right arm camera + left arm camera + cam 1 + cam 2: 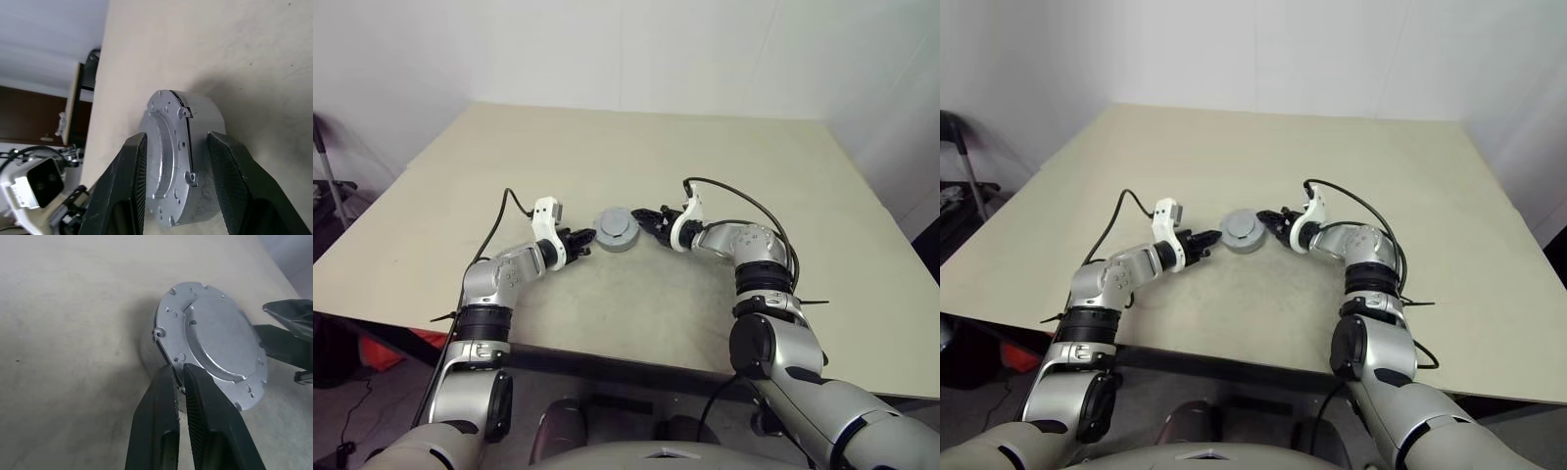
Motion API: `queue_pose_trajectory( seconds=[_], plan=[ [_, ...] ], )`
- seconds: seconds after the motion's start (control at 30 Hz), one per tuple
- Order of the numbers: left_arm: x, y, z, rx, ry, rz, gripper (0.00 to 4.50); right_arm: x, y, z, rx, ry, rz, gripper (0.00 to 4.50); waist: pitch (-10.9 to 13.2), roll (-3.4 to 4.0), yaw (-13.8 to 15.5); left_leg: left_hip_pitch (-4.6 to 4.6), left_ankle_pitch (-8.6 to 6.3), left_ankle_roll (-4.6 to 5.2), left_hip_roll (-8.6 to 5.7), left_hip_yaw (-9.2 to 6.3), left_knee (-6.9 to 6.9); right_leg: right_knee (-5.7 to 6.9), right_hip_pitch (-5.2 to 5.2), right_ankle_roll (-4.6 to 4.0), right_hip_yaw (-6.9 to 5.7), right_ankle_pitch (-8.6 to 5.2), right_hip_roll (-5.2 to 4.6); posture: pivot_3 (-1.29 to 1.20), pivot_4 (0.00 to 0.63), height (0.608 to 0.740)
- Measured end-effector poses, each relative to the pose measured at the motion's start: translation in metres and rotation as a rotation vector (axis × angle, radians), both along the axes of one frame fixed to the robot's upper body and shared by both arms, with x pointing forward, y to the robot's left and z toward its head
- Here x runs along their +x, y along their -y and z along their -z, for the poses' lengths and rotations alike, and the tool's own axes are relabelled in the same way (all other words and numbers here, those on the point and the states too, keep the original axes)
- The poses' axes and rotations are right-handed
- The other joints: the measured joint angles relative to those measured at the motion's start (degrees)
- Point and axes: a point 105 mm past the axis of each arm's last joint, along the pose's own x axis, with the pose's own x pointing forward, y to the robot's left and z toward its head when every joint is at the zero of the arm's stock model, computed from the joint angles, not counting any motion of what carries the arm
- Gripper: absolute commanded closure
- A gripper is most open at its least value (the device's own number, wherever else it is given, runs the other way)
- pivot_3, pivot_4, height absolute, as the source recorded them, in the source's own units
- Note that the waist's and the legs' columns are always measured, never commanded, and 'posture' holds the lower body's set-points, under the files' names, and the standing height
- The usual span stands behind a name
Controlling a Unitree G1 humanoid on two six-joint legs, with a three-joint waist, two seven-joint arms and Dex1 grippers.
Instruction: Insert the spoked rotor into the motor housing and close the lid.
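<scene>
Fingers [161,426] of left gripper [583,238] pressed nearly together, tips against the rim of the lid [215,340], holding nothing. Right gripper [177,171] parted about halfway, one finger to each side of the motor housing [208,117], straddling it without a clear squeeze; contact at the pads not sure. Housing in the middle of the table [607,157], between both grippers, lid lying flat on top with a thin dark seam at one edge. Spoked rotor presumably inside, under the lid. Step in hand, by the look of it: closing, that is, seating and lining up the lid on the housing. Next move probably needs a steady brace from the right side and a gentle nudge or turn from the left tips until the seam shuts evenly. Risk: sliding the whole unit across the table instead.
</scene>
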Motion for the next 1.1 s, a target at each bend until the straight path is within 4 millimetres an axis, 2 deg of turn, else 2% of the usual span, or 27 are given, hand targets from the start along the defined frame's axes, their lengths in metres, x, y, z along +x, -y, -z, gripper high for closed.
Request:
queue_pose_trajectory(
  seconds=[0.2,0.33,0.5,0.77,1.1],
  plan=[
    [-0.001,0.005,-0.001,-0.009,0.005,0.012,4.20,0.002,0.008,0.007,-0.058,0.007,0.009,2.56,0.0,0.00,0.1,-0.04,0.00,0.01,-0.01,0.00,-0.02,-0.05,0.00,-0.01,0.00,-0.01,0.00,0.00,0.000,0.740],
    [-0.001,0.007,-0.001,-0.007,0.005,0.022,4.20,0.001,0.013,0.014,-0.049,-0.019,0.012,1.70,0.0,0.01,0.3,-0.06,0.00,0.01,-0.04,0.00,-0.03,-0.08,0.01,-0.02,0.00,-0.01,-0.02,0.00,0.000,0.740],
    [-0.002,0.008,-0.001,-0.002,0.006,0.030,4.20,0.002,0.013,0.010,-0.002,-0.012,0.013,0.03,0.0,0.02,0.4,-0.05,0.00,0.01,-0.04,0.00,-0.03,-0.09,0.05,-0.04,0.00,-0.02,-0.02,0.00,0.000,0.740],
    [-0.003,0.009,0.001,0.005,0.000,0.038,4.20,-0.005,0.011,0.011,0.098,-0.069,-0.021,0.03,0.0,0.02,0.5,-0.04,0.00,0.00,-0.03,0.00,-0.02,-0.09,0.07,-0.05,-0.01,-0.03,-0.02,0.00,0.000,0.740],
    [-0.004,0.004,0.002,0.017,-0.002,0.030,4.20,-0.009,-0.006,0.014,0.144,-0.074,-0.059,0.03,0.0,0.04,0.2,0.02,0.00,0.00,0.02,0.00,-0.03,-0.07,0.07,-0.07,-0.01,-0.04,0.00,0.00,0.000,0.740]
  ],
)
